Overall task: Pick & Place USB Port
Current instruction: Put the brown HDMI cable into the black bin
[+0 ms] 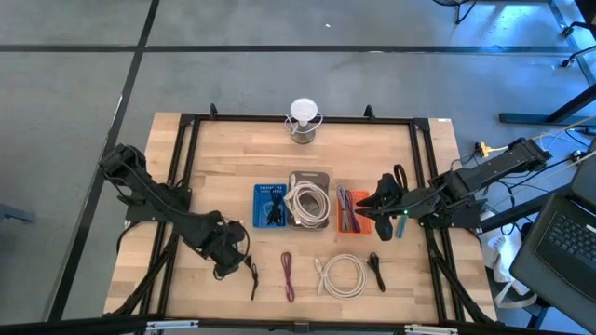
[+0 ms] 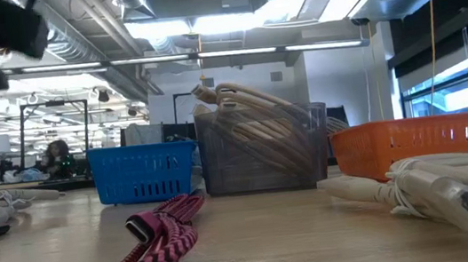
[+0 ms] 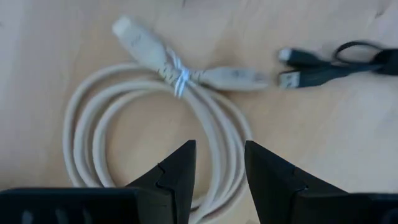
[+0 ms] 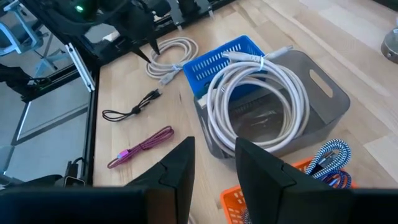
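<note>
Hovering with fingers parted and empty, the left end effector [image 3: 217, 177] overlooks a white cable [image 3: 155, 118].

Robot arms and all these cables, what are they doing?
They seem to be sorting cables into baskets. The left gripper hangs low over the front of the table beside a black cable, fingers open and empty. The right gripper hangs over the orange basket, also open and empty. A white coil lies in the grey basket. A magenta cable and a loose white cable wait on the table.
</note>
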Robot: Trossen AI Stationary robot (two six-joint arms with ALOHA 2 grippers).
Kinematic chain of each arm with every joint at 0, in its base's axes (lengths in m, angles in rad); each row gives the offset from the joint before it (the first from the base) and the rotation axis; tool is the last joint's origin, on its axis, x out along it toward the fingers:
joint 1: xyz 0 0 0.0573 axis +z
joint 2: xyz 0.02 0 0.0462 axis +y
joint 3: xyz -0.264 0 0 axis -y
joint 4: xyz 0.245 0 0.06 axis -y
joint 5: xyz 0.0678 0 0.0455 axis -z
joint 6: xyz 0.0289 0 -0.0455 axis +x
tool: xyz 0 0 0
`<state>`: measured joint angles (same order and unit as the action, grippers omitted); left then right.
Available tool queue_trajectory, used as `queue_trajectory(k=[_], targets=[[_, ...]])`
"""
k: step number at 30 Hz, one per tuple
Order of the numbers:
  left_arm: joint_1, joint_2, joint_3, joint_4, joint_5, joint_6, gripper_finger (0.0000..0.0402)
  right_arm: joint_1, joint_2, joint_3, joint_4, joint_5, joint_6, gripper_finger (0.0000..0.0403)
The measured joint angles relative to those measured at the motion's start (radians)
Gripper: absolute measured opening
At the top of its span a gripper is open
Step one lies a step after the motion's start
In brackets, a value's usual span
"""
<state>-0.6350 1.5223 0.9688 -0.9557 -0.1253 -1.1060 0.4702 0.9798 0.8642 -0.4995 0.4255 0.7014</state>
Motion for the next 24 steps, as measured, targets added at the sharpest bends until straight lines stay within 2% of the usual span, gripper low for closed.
queue_trajectory(k=[5, 13, 16, 19, 20, 24], targets=[[0.014, -0.001, -0.094, 0.081, 0.056, -0.006, 0.0129, 0.000, 0.000, 0.000, 0.001, 0.000, -0.002, 0.0116], [0.045, -0.007, -0.255, 0.327, 0.156, 0.031, 0.0128, 0.000, 0.000, 0.000, 0.000, 0.000, -0.001, 0.0116], [0.051, -0.007, -0.263, 0.320, 0.177, 0.043, 0.0100, 0.000, 0.000, 0.000, 0.000, 0.000, 0.001, 0.0116], [0.059, -0.018, -0.255, 0.304, 0.199, 0.069, 0.0034, 0.000, 0.000, 0.000, 0.000, 0.000, 0.000, 0.0116], [0.061, -0.024, -0.249, 0.293, 0.226, 0.070, 0.0023, 0.000, 0.000, 0.000, 0.000, 0.000, -0.001, 0.0116], [0.059, -0.085, -0.185, 0.166, 0.234, 0.067, 0.0022, 0.000, 0.000, 0.000, 0.000, 0.000, -0.002, 0.0116]])
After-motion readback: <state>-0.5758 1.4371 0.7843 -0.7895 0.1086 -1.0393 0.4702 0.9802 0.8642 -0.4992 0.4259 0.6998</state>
